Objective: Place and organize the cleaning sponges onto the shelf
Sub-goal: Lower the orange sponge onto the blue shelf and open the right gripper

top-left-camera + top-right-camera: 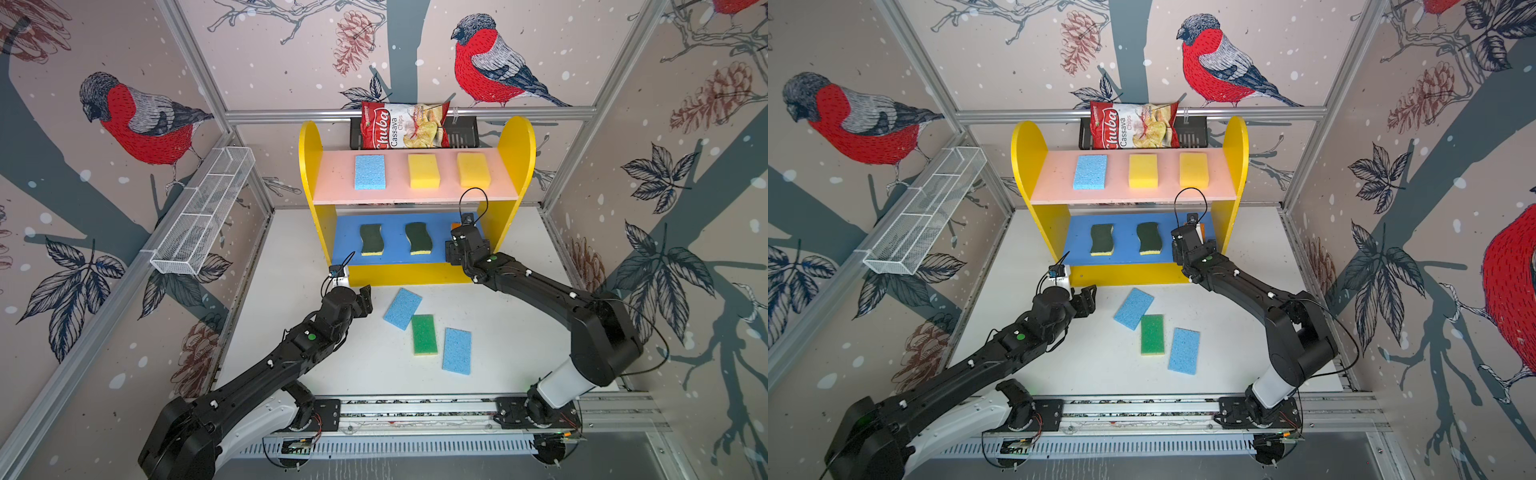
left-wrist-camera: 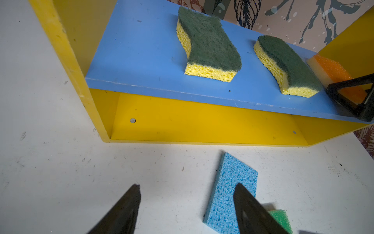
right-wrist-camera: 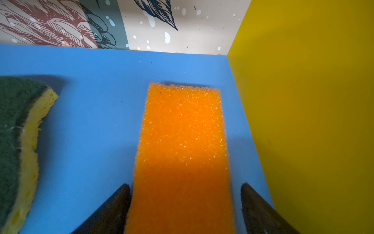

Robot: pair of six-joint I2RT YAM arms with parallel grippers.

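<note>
On the blue middle board (image 1: pixel 349 243) of the yellow shelf (image 1: pixel 311 166), at its right end beside the side panel, the orange sponge (image 3: pixel 182 141) is laid flat. It is flanked by the fingers of the right gripper (image 3: pixel 186 184), whose jaws are parted. In the right wrist view a strip of blue board is seen between one finger and the sponge's edge. The other finger lies just beside or against the opposite edge; which of the two cannot be told.

On the same board, the left wavy sponge (image 1: pixel 371 240) and the centre wavy sponge (image 1: pixel 417 238) are set apart from each other, dark-green side up.

On the pink top board (image 1: pixel 399 195), a row is formed by the shelved blue sponge (image 1: pixel 370 171), the centre yellow sponge (image 1: pixel 424 170) and the right yellow sponge (image 1: pixel 473 169), none touching.

On the white tabletop (image 1: pixel 291 353) in front of the shelf, the tilted blue sponge (image 1: pixel 402 308), the bright green sponge (image 1: pixel 424 334) and the near blue sponge (image 1: pixel 457 351) are clustered close together.

The left gripper (image 2: pixel 188 184) is held over the tabletop just left of the tilted blue sponge, with its jaws apart and nothing between them.
</note>
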